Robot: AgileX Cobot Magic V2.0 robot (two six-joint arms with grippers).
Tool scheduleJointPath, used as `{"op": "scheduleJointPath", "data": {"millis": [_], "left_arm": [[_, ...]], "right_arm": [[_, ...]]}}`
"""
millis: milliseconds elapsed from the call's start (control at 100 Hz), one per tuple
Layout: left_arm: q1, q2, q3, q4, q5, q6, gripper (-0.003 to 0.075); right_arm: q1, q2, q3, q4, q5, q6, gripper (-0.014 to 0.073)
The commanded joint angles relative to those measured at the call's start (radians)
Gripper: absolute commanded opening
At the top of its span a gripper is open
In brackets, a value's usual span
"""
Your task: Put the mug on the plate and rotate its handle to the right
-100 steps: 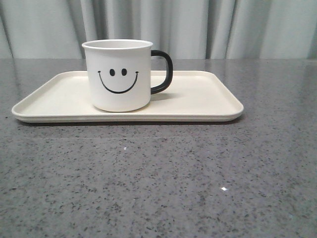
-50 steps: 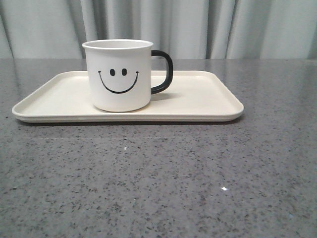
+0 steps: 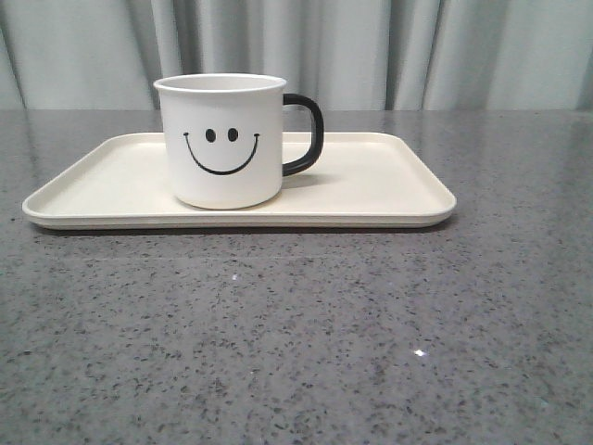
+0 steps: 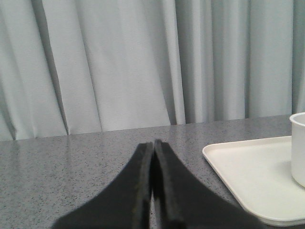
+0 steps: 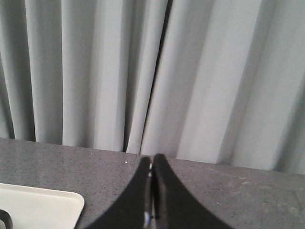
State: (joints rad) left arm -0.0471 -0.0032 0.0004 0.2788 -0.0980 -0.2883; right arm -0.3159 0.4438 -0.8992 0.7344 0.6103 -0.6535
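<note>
The white mug (image 3: 222, 139) with a black smiley face stands upright on the cream plate (image 3: 389, 185), left of the plate's middle. Its black handle (image 3: 306, 134) points to the right. No gripper shows in the front view. In the left wrist view my left gripper (image 4: 153, 143) is shut and empty, with the plate's corner (image 4: 248, 171) and the mug's edge (image 4: 299, 148) off to one side. In the right wrist view my right gripper (image 5: 152, 157) is shut and empty, apart from the plate's corner (image 5: 38, 207); a bit of the handle (image 5: 5, 219) shows at the frame edge.
The plate lies on a grey speckled table (image 3: 296, 343). Pale grey curtains (image 3: 371, 46) hang behind the table's far edge.
</note>
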Motion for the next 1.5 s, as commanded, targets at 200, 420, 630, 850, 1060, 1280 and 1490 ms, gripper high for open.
{"op": "scheduleJointPath", "data": {"millis": [200, 420, 630, 850, 1060, 1280, 1490], "left_arm": [[0.002, -0.031, 0.011, -0.011, -0.084, -0.008, -0.0020], [0.002, -0.031, 0.011, -0.011, -0.084, -0.008, -0.0020], [0.002, -0.031, 0.011, -0.011, -0.084, -0.008, -0.0020], [0.002, -0.031, 0.011, -0.011, -0.084, -0.008, -0.0020], [0.002, -0.031, 0.011, -0.011, -0.084, -0.008, -0.0020], [0.002, -0.031, 0.011, -0.011, -0.084, -0.008, -0.0020], [0.002, -0.031, 0.011, -0.011, -0.084, -0.008, -0.0020]], "right_arm": [[0.073, -0.018, -0.021, 0.005, -0.079, -0.002, -0.0111], [0.290, -0.107, -0.003, -0.033, -0.127, -0.005, -0.0111], [0.382, -0.224, 0.174, -0.081, -0.262, -0.005, -0.0111], [0.383, -0.349, 0.492, -0.046, -0.459, -0.005, -0.0111], [0.380, -0.451, 0.712, 0.007, -0.589, -0.005, -0.0111], [0.377, -0.475, 0.820, 0.035, -0.727, -0.005, -0.0111], [0.377, -0.475, 0.872, 0.035, -0.767, -0.005, -0.0111]]}}
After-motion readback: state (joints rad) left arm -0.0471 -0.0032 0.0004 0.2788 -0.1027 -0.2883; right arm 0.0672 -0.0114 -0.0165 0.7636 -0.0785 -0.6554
